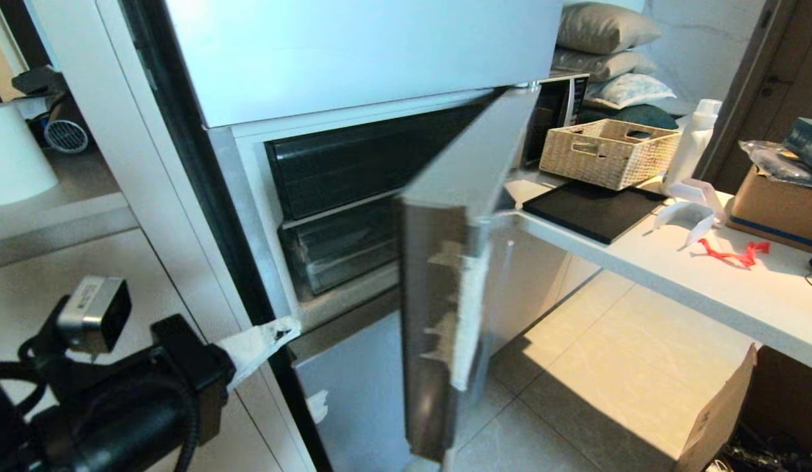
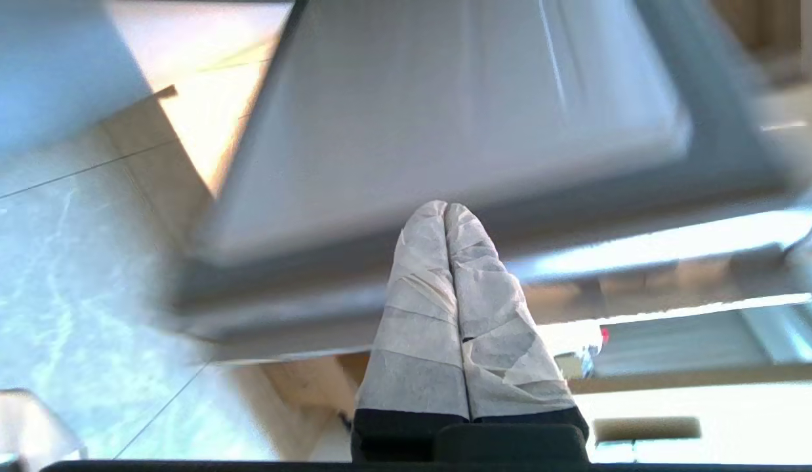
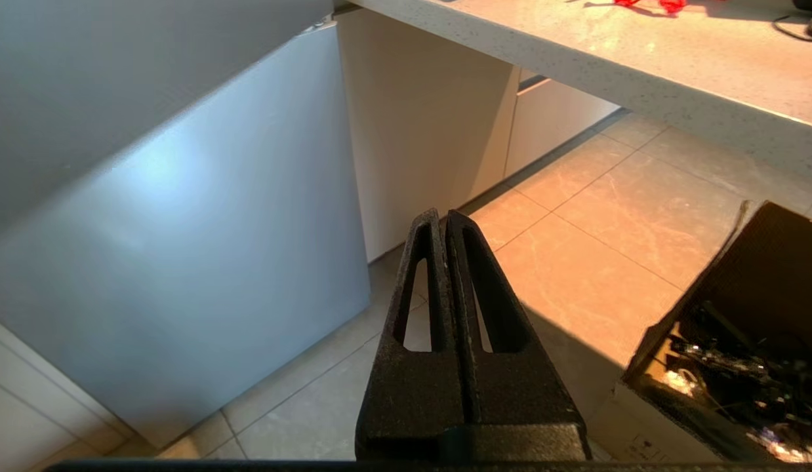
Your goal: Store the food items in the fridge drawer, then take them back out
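Closest to my head camera sits the left arm, low on my left, its black wrist and small grey camera block filling the corner. From there the left gripper (image 1: 284,330) reaches toward the fridge, its white-wrapped fingers (image 2: 445,288) pressed flat together with nothing between them. I see the tip right at the edge of the fridge frame, just below the open middle compartment; whether it touches the frame I cannot tell.

I see the middle fridge door (image 1: 445,288) swung out toward me, blurred, its inner edge patched with torn white tape. Behind it the compartment stands open. Inside, I make out a dark upper bin (image 1: 373,160) and, under it, the fridge drawer (image 1: 340,246), clear plastic and pushed in. I cannot make out any fruit inside it, and I find neither food item in any of my views.

My right gripper (image 3: 443,219) hangs low over the tiled floor (image 3: 576,223), black fingers clenched shut on nothing, beside the grey-blue lower fridge panel (image 3: 203,262). An open cardboard box (image 3: 740,314) of dark clutter sits on the floor near it.

Off to my right runs a white counter (image 1: 708,275). On it I see a woven basket (image 1: 606,152), a black flat board (image 1: 593,210) just in front of the basket, a white bottle (image 1: 694,144), a red ribbon scrap (image 1: 734,252) and a brown carton (image 1: 776,206). A microwave (image 1: 557,111) stands behind the basket, with pillows (image 1: 603,39) piled beyond.
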`<state>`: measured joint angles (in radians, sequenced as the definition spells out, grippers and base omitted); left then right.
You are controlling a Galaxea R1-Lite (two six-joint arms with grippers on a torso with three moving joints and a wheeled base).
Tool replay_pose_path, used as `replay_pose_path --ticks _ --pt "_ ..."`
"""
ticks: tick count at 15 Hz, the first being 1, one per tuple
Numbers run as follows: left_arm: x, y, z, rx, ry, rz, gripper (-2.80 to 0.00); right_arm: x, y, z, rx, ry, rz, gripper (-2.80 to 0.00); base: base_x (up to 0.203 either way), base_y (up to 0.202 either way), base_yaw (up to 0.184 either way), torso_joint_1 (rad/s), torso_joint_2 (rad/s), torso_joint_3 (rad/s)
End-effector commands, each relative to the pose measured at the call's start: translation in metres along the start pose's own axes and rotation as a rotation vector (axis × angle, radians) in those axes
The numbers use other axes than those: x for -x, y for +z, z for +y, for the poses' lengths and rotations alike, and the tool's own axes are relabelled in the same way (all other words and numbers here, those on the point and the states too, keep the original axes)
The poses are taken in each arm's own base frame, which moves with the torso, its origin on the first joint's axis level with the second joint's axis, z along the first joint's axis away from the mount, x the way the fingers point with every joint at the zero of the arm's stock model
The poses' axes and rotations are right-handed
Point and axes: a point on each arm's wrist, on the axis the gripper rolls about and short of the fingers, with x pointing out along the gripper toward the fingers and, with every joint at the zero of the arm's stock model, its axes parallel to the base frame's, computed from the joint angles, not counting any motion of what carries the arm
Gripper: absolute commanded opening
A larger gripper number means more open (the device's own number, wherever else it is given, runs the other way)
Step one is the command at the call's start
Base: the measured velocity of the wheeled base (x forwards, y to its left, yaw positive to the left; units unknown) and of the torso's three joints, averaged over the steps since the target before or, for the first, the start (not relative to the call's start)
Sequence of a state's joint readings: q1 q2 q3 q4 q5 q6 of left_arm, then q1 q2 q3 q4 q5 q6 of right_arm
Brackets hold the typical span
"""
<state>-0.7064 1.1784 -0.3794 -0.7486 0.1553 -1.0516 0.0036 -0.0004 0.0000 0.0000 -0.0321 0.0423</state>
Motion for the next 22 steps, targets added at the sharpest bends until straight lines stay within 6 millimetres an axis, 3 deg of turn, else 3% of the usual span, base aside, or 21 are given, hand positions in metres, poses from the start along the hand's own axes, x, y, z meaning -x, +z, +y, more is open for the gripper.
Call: replay_pose_path --ticks 1,6,9,12,14,16,19,22 --pt "0.035 0.009 -0.005 -0.027 -0.070 -0.040 -2.80 0.000 0.000 0.000 -0.001 -0.001 0.000 -2.80 0.000 0.000 0.000 0.000 0.00 0.000" --pt "0.102 0.035 -0.022 -0.554 0.027 -0.125 -2.80 0.000 0.000 0.000 -0.001 -0.001 0.000 -2.80 0.000 0.000 0.000 0.000 0.00 0.000" --pt "0.118 0.046 -0.023 -0.669 0.170 -0.249 -2.80 0.000 0.000 0.000 0.002 -0.001 0.000 -2.80 0.000 0.000 0.000 0.000 0.00 0.000" --pt "0.143 0.053 -0.017 -0.748 0.480 -0.514 -2.80 0.000 0.000 0.000 -0.001 -0.001 0.000 -2.80 0.000 0.000 0.000 0.000 0.00 0.000" --pt "0.158 0.033 0.009 -0.794 0.679 -0.591 -2.80 0.000 0.000 0.000 0.001 -0.001 0.000 -2.80 0.000 0.000 0.000 0.000 0.00 0.000" --pt "0.164 0.001 0.051 -0.856 0.731 -0.505 -2.80 0.000 0.000 0.000 -0.001 -0.001 0.000 -2.80 0.000 0.000 0.000 0.000 0.00 0.000" --pt "0.171 -0.043 0.105 -0.989 0.594 -0.352 -2.80 0.000 0.000 0.000 0.001 -0.001 0.000 -2.80 0.000 0.000 0.000 0.000 0.00 0.000" --pt "0.176 -0.058 0.117 -1.130 0.472 -0.299 -2.80 0.000 0.000 0.000 0.002 -0.001 -0.001 -2.80 0.000 0.000 0.000 0.000 0.00 0.000"
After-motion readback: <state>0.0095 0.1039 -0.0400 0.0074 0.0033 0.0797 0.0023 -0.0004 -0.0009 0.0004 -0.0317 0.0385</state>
